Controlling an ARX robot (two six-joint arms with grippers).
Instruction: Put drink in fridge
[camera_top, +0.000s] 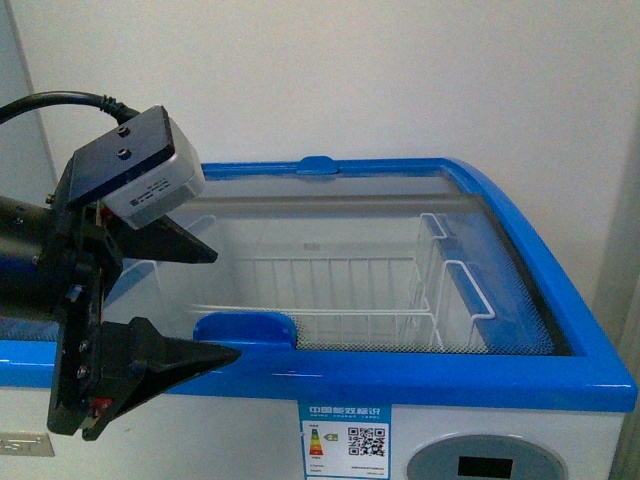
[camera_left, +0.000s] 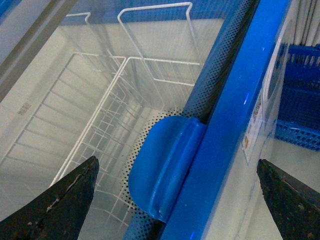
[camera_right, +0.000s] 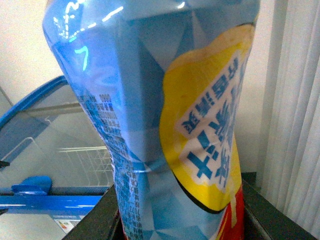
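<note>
The left gripper (camera_top: 225, 303) is hovering at the front left of the fridge (camera_top: 480, 385), with its jaws standing wide apart and nothing between them. In the left wrist view one black finger (camera_left: 60, 205) is hanging over the glass lid (camera_top: 330, 230) side. The other finger (camera_left: 292, 200) is hanging outside the front wall. The blue lid handle (camera_top: 245, 328) is lying between them, and neither finger is touching it. From the front, the lower finger is pointing at the handle from just beside it.

Under the glass, a white wire basket (camera_top: 340, 290) is hanging inside the fridge. The lid is closed and is covering the whole opening. On the white front wall, an energy sticker (camera_top: 345, 440) is sitting beside a round grey panel (camera_top: 485, 462). In the left wrist view a blue plastic basket (camera_left: 300, 100) is showing beyond the fridge's front.

The right gripper (camera_right: 182, 200) is grasping the drink (camera_right: 150, 100), clenched on its lower part with a dark finger showing on each side. The bottle is standing upright and filling most of the right wrist view, showing a pale blue label with a yellow patch. It is being held in the air, outside the fridge, whose blue rim is showing behind it. A pale curtain (camera_right: 295, 125) is hanging on its other side.
</note>
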